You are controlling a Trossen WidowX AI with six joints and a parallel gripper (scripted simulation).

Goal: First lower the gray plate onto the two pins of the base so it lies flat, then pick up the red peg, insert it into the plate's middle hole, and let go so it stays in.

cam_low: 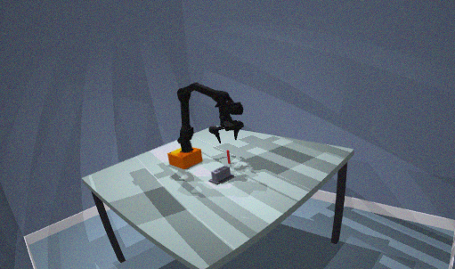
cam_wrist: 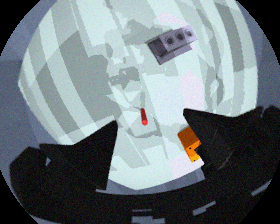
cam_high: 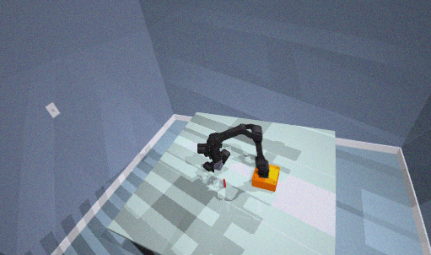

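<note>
Above the table [cam_low: 264,196] I hold the gripper [cam_low: 227,134] high, jaws wide and empty, lining up over the upright red peg [cam_low: 228,157]. Gray plate [cam_low: 220,174] sits on its base nearby, 3 holes showing.

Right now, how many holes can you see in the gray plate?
3 in the wrist view, in a row along the gray plate: one at each end, one in the middle. Other views are too coarse to confirm.
</note>
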